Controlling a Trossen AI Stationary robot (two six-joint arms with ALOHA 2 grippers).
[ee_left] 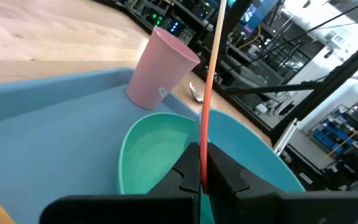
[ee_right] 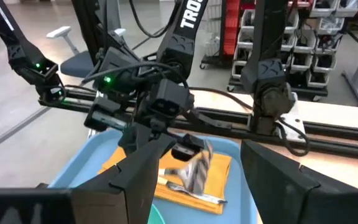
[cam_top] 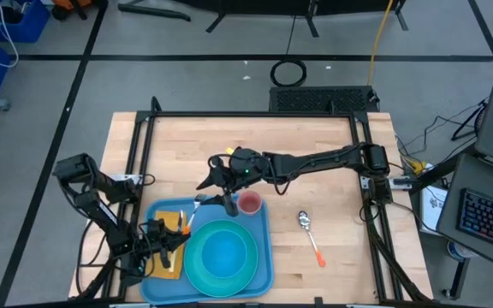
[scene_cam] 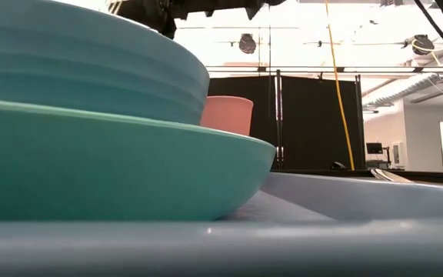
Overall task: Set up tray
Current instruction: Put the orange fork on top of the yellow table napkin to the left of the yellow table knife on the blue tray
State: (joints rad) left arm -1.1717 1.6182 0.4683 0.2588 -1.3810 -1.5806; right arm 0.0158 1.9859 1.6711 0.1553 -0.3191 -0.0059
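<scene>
The light-blue tray [cam_top: 265,257] lies at the table's near edge. On it sit a teal plate [cam_top: 193,267] carrying a blue bowl [cam_top: 222,252], a pink cup [cam_top: 249,204] upright at its far right corner, and an orange napkin [cam_top: 168,224] with a metal utensil [ee_right: 191,190] lying on it. My left gripper [ee_left: 202,177] is over the tray's left side, shut on an orange-handled utensil [ee_left: 209,81]. My right gripper [ee_right: 207,186] hovers open above the tray's far edge, just left of the cup, with nothing between its fingers. My left gripper pinches the utensil's thin orange handle [ee_left: 203,163] between its two fingers. The handle sticks out past the fingertips and runs on toward the table's far side. Its metal end [ee_right: 197,167] hangs near my right gripper, clear of the tray.
A spoon with an orange handle [cam_top: 308,229] lies on the bare wood right of the tray. The table's far half and right side are open wood. Black frame rails [cam_top: 255,115] run along the table's edges.
</scene>
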